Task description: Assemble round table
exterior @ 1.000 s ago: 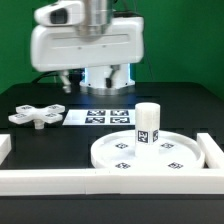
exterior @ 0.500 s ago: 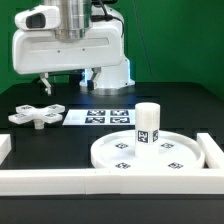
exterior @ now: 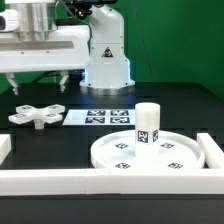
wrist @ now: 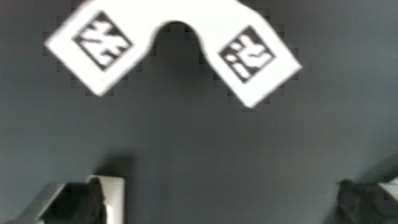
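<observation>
- We see the tool [exterior: 41,86] hanging on the exterior view's left, above the cross piece [exterior: 35,116] and clear of it. Its two fingers [exterior: 17,88] are spread wide and hold nothing.
- In the wrist view the tool [wrist: 231,200] looks straight down. One finger [wrist: 93,198] sits at each lower corner, with bare dark bench between them.
- There's open room on the bench [exterior: 60,145]: a broad dark stretch between the cross piece and the front rail [exterior: 50,181].
- The edges are boxed in. The front rail runs along the near side, the right rail [exterior: 213,150] stands just beside the disc, and a short rail [exterior: 4,148] shows at the exterior view's left edge.
- The marker board [exterior: 105,117] lies flat just beside the cross piece, on the exterior view's right of it.
- The cross piece stands on a short stem on the bench: white, four arms, well apart from the disc.
- The wrist view shows two arms of the cross piece [wrist: 103,45] forming a V, each with a black-and-white tag.
- The disc [exterior: 102,152] lies flat at the exterior view's lower right. It is white, wide and rimmed, with small tags on its face, and its near edge meets the front rail.
- The post [exterior: 148,124] stands upright at the disc's middle, a short white cylinder with a tag on its side.
- The robot base [exterior: 108,60] stands behind the marker board.
</observation>
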